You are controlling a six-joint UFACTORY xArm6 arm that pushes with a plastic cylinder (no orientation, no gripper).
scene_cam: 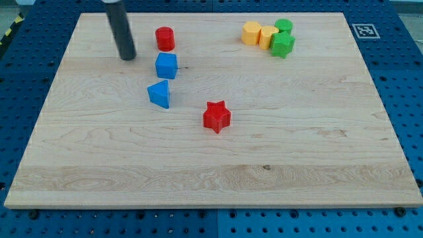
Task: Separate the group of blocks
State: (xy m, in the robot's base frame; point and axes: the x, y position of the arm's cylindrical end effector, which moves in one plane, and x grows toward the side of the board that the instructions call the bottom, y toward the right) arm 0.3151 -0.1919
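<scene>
My tip [128, 57] sat near the view's top left of the wooden board [211, 178], just left of the blue cube [166, 65] and touching no block. There was no claw to report on: the arm ended in a plain rod, so nothing was open, closed or gripped. The red cylinder [164, 38] stood just above the blue cube, and the blue triangular block [159, 94] lay just below it, each with a small gap. Further right and lower, the red star [216, 116] stood alone.

The group to separate was at the view's top right: a yellow hexagonal block [251, 32] and a yellow block [268, 36] pressed together, with a green cylinder [283, 26] and a green star-like block [282, 45] touching on their right.

The risk, as I judged it, lay in the crossing: a straight path right would have shoved the blue cube or red cylinder along. Pushing the cluster from the left would likely have moved all four as one, possibly off the near top edge
</scene>
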